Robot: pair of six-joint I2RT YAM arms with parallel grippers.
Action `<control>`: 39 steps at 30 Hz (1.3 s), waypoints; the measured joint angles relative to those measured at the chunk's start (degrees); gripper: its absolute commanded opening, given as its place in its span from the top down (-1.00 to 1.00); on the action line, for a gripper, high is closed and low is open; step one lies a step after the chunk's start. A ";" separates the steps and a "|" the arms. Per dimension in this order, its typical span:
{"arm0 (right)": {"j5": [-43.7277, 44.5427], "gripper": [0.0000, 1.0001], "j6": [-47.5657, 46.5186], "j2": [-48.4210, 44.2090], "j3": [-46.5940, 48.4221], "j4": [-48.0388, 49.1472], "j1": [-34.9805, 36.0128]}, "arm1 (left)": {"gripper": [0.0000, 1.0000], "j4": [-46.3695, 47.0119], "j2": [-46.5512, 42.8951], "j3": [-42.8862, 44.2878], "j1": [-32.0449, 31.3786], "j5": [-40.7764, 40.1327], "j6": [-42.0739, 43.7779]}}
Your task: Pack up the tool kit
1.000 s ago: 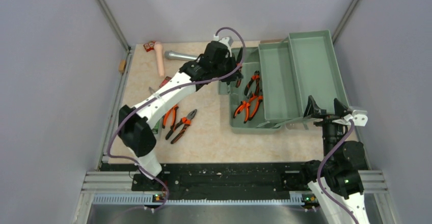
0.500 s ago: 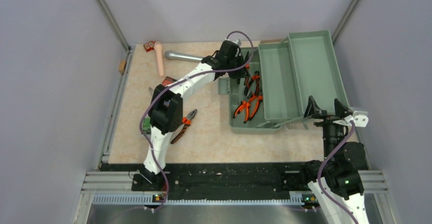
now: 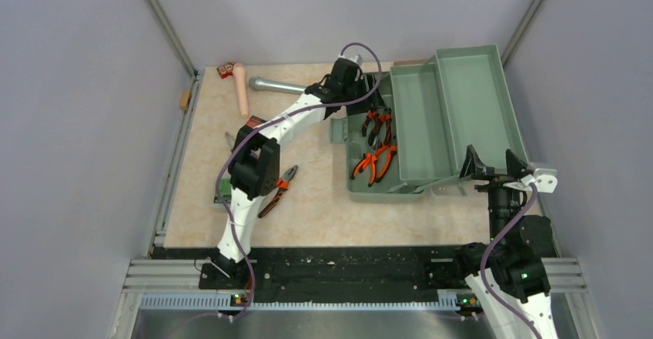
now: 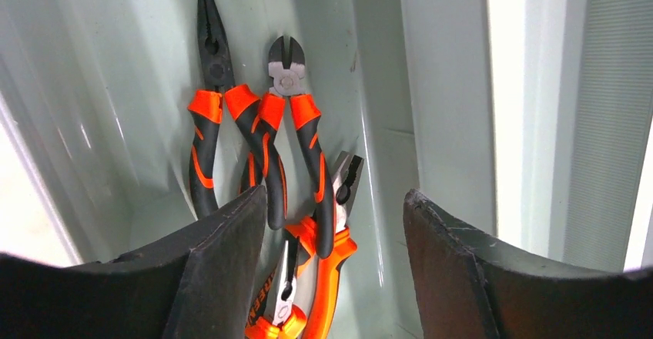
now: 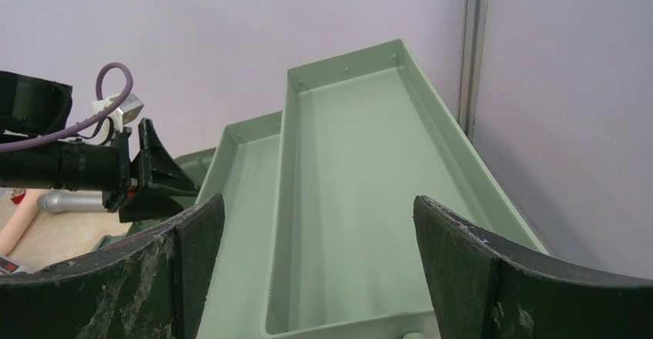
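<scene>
Left end effector (image 3: 368,106) hangs over the far end of the sage-green toolbox (image 3: 462,85) in the top view. The box sits open on the right half of the surface (image 3: 323,216), with its trays stepped out toward the right wall. We can see orange-handled pliers (image 3: 375,162) lying in the bottom compartment, plus loose pliers (image 3: 279,189) out on the surface, half under the left arm. Right end effector (image 3: 493,168) sits by the box's near right corner, fingers spread, nothing in them. A silver cylinder (image 3: 271,85) and a beige stick (image 3: 241,88) lie at the far left.

Left wrist view: the end effector (image 4: 335,200) is released — fingers wide apart, nothing between them, looking down into the compartment. Long-nose pliers (image 4: 206,115) and cutters (image 4: 291,115) lie side by side with handles touching, and a third pair of pliers (image 4: 327,270) overlaps their handle ends.

Right wrist view: we get the same story — the end effector (image 5: 319,204) is wide open and empty, facing the upper trays (image 5: 346,185).
</scene>
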 measured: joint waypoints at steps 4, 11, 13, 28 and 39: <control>0.02 -0.82 0.00 -0.02 0.00 0.00 0.00 | -0.51 -0.20 -2.73 -2.45 0.00 -0.79 0.79; 0.02 -0.82 0.00 -0.09 0.00 0.00 0.00 | -0.58 -3.76 -18.32 -11.26 0.00 -7.30 6.47; 0.02 -0.82 0.00 -0.09 0.00 0.00 0.00 | -0.59 -4.46 -24.33 -14.82 0.00 -10.05 8.33; 0.04 -0.82 0.00 -0.13 0.00 0.00 0.00 | -0.47 -20.39 -43.60 -45.88 0.04 -25.03 12.35; 0.02 -0.82 0.00 -0.13 0.00 0.02 0.00 | -0.32 -22.93 -46.60 -60.61 0.42 -29.24 8.74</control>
